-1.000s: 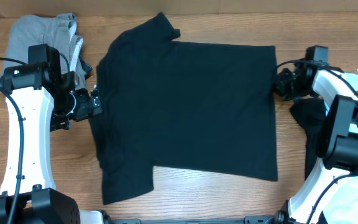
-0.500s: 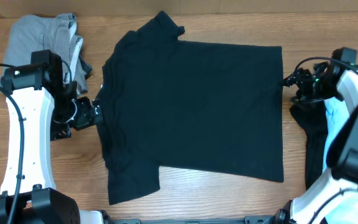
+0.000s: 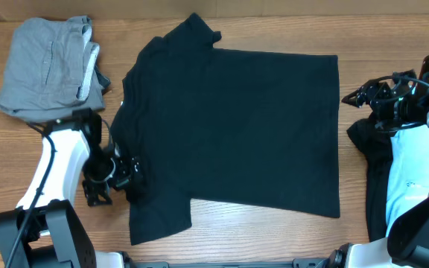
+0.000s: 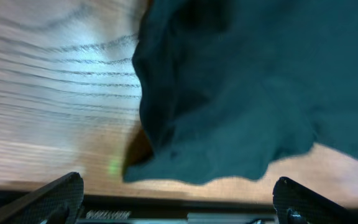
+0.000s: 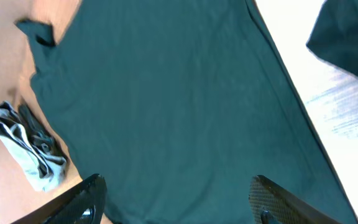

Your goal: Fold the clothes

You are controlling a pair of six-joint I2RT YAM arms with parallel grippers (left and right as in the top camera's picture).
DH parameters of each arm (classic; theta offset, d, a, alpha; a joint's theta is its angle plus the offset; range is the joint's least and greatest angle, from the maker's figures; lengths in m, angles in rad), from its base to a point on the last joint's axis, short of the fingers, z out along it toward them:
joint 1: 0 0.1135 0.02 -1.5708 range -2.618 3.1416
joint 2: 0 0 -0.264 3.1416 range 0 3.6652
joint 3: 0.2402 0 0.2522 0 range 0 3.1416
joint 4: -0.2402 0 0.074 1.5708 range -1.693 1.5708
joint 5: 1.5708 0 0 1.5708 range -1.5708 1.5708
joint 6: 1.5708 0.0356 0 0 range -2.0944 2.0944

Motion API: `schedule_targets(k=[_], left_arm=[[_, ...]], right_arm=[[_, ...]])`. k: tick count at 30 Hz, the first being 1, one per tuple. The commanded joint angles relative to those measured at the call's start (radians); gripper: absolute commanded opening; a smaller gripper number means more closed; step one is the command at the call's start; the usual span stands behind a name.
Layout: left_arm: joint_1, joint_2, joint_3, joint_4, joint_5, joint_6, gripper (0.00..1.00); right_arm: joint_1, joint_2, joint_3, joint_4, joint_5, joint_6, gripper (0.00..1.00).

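A black short-sleeved T-shirt (image 3: 233, 126) lies spread flat in the middle of the table, neck to the left and hem to the right. My left gripper (image 3: 134, 176) sits low at the shirt's near-left sleeve. In the left wrist view that sleeve's (image 4: 229, 118) rumpled edge lies just ahead of the left gripper (image 4: 179, 208), which is open and empty. My right gripper (image 3: 351, 97) hangs open just off the far-right hem corner. In the right wrist view the shirt (image 5: 166, 106) stretches away beyond the open right gripper (image 5: 179, 208).
A folded grey garment (image 3: 47, 65) lies at the far left corner, also seen as a grey bundle (image 5: 33, 152). A crumpled black garment (image 3: 367, 145) and a light blue one (image 3: 408, 182) lie at the right under the right arm. Bare wood (image 3: 65, 149) borders the shirt.
The right gripper has opened, let go of the shirt's hem and drawn back to the right. The left arm has swung toward the near-left sleeve. The shirt ended slightly further right.
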Motion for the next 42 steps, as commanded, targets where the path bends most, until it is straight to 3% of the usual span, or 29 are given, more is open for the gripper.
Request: schedule_targets(k=[1,9,11,13,19,24,29,34,42], left_arm=[[-0.006,-0.014,-0.121,0.077,0.023,-0.114,1.00],[-0.007,-0.014,-0.311,0.204,0.023,-0.201,0.99],[-0.007,-0.014,-0.335,0.220,0.021,-0.201,0.95],[-0.007,-0.014,-0.346,0.232,0.021,-0.201,0.84],[-0.006,-0.014,-0.347,0.244,0.030,-0.200,0.36],[-0.006,-0.014,-0.324,0.240,0.132,-0.170,0.23],[-0.006,-0.014,-0.259,0.209,0.235,-0.131,0.13],[-0.006,-0.016,-0.172,0.155,0.240,-0.110,0.08],[-0.007,-0.016,-0.071,0.116,0.241,-0.102,0.07]], right_arm=[[0.004,-0.016,0.006,-0.016,-0.008,-0.051,0.78],[0.004,-0.016,0.006,-0.006,-0.008,-0.051,0.78],[0.004,-0.016,0.006,-0.003,-0.008,-0.051,0.78],[0.004,-0.016,0.006,-0.002,-0.008,-0.051,0.79],[0.004,-0.015,-0.002,-0.002,-0.004,-0.050,0.82],[0.002,-0.011,-0.052,0.019,0.048,0.020,0.89],[-0.023,-0.010,-0.130,0.046,0.098,0.090,0.90],[-0.096,-0.010,-0.216,0.023,0.104,0.089,0.90],[-0.209,-0.010,-0.427,0.036,0.136,0.088,0.76]])
